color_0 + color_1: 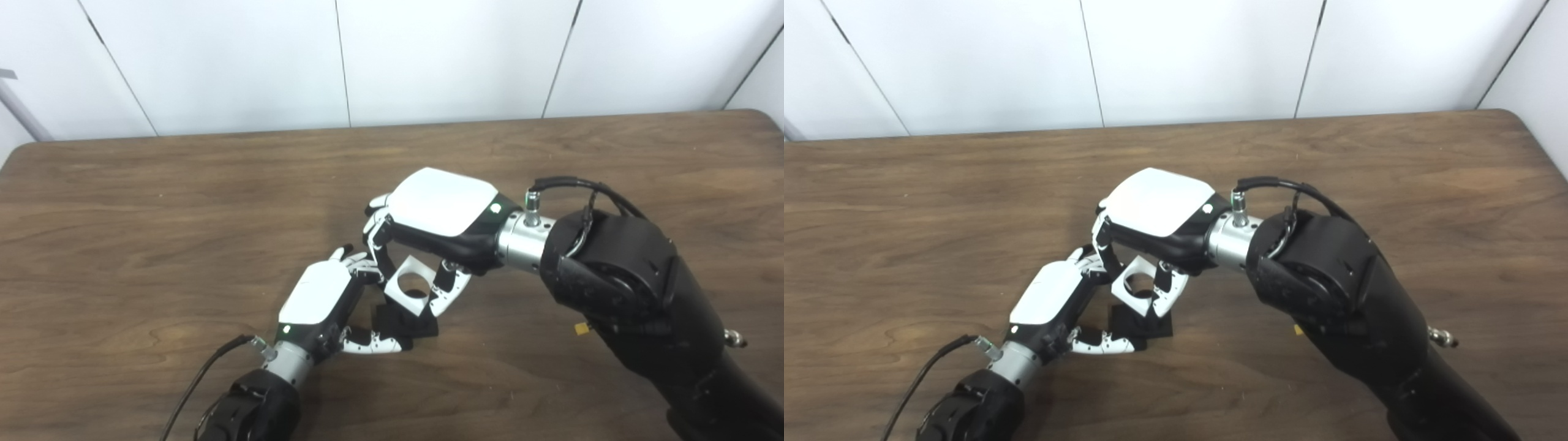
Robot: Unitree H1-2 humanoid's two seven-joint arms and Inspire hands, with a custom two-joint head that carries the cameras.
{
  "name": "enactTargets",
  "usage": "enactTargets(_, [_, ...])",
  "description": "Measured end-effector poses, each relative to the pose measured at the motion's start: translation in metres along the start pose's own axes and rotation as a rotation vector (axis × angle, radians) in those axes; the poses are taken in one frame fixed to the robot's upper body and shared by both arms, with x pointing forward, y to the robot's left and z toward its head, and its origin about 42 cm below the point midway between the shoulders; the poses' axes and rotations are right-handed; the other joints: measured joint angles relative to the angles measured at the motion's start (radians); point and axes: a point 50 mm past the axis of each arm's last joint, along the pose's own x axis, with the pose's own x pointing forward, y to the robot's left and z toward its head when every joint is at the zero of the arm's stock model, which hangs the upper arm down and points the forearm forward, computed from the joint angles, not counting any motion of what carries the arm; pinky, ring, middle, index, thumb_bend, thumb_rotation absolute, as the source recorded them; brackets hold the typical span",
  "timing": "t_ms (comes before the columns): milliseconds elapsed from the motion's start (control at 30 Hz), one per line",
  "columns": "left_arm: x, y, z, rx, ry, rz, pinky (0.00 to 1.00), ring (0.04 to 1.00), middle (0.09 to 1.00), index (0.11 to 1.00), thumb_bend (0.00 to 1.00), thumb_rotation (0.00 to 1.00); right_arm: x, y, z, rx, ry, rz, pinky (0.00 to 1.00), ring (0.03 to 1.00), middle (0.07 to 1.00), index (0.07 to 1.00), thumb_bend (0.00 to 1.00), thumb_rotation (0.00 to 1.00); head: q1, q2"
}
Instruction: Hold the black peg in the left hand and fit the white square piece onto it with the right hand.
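Note:
My left hand (321,300) is shut on the black peg piece (409,323), whose square base rests near the table at the middle front. My right hand (438,220) is shut on the white square piece (410,285), holding it by its edges between fingers and thumb. The white piece has a round hole in its middle and sits tilted right over the black piece, touching or nearly touching it. The peg's top is hidden behind the white piece. The same scene shows in the right eye view, with the white piece (1137,288) above the black base (1142,326).
The brown wooden table (153,214) spreads wide on all sides of the hands. A white panelled wall stands behind the far edge. A black cable (196,380) trails from my left wrist at the bottom left.

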Motion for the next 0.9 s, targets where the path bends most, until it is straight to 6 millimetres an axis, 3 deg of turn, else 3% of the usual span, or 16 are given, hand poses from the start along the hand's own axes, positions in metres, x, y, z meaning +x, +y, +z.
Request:
enactTargets(367, [0.000,-0.001,0.001,-0.002,-0.002,-0.002,1.00,0.877,0.770,0.484,0.52,0.05,0.004,0.014,-0.001,0.003,-0.002,0.038,0.85,0.884,0.771,0.484,0.52,0.13,0.000,0.000])
enactTargets(900, [0.001,-0.001,0.002,-0.003,-0.003,-0.003,1.00,0.879,0.764,0.484,0.52,0.05,0.012,0.018,-0.002,-0.020,0.002,0.044,0.85,0.895,0.772,0.484,0.52,0.13,-0.011,-0.006])
